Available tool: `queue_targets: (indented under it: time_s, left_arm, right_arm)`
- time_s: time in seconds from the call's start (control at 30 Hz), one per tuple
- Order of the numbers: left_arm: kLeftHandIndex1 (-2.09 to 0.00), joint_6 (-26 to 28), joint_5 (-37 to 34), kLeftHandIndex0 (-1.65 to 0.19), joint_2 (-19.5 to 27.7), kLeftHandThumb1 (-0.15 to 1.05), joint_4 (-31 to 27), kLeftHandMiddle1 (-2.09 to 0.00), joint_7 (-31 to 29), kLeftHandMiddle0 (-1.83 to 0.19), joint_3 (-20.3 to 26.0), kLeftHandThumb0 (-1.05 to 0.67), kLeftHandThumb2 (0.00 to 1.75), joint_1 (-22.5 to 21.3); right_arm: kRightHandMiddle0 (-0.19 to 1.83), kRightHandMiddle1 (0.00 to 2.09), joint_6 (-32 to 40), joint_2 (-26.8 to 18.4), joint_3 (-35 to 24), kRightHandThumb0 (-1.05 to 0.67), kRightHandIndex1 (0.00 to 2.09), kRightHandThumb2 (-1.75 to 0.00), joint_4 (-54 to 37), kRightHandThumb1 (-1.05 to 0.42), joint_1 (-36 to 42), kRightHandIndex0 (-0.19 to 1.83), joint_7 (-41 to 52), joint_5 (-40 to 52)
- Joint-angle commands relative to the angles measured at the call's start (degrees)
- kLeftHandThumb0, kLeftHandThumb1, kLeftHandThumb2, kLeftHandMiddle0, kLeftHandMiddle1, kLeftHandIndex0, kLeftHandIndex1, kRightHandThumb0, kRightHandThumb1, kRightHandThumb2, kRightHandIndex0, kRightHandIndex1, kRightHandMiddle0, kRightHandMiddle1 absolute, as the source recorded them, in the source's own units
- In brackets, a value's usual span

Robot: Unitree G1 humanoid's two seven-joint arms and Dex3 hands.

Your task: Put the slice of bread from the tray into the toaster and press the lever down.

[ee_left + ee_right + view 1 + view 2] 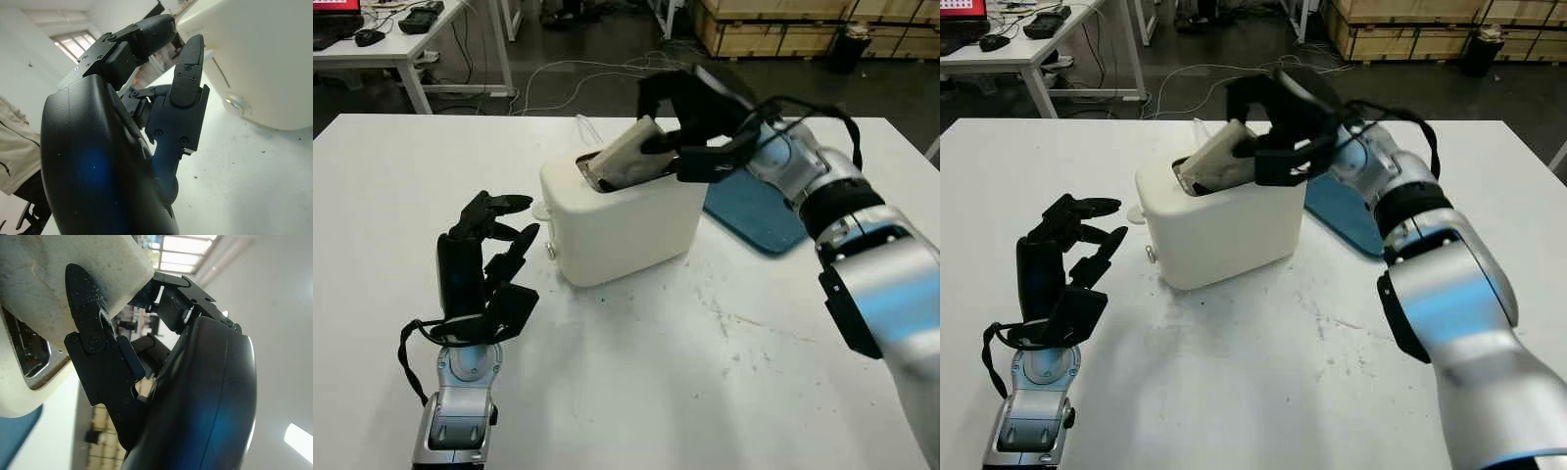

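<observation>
The right hand [680, 122] grips the bread slice [628, 155], tilted and partly inside the white toaster [622, 220] slot. The left hand [484, 264], empty (fingers loosely uncurled), stands just beside the toaster, with bare white table [705, 392] in front and the blue tray [754, 215] on the toaster's far side.

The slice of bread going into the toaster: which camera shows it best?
The left eye view: the pale slice of bread leans tilted, partly in the slot of the cream plastic toaster, held by the right hand. The right eye view shows much the same. The right wrist view shows a close corner behind one finger.

Head stereo pair looks down, sharing toaster [622, 220]; wrist cameras sit close behind each robot hand.
</observation>
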Motion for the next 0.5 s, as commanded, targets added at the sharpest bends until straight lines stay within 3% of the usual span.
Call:
queue_targets:
  time_s: [0.0,0.47]
  left_arm:
    - [-0.86,-0.38,0.27,-0.61,-0.14,0.92,0.35,-1.42,0.20,-0.57,-0.23,-0.31,0.09,-0.08]
    - [-0.86,0.14,0.15,-0.61,-0.39,0.92,0.24,-1.42,0.03,-0.57,-0.47,-0.30,0.10,-0.21]
  right_arm:
    - [0.86,1.75,-0.49,-0.14,1.72,-0.54,1.75,-0.26,0.01,-0.92,-2.05,1.10,-0.76,-1.96]
    - [0.87,1.75,-2.49,-1.82,9.62,-0.50,1.75,-0.17,-0.94,-0.92,-10.18,1.13,1.63,-9.41]
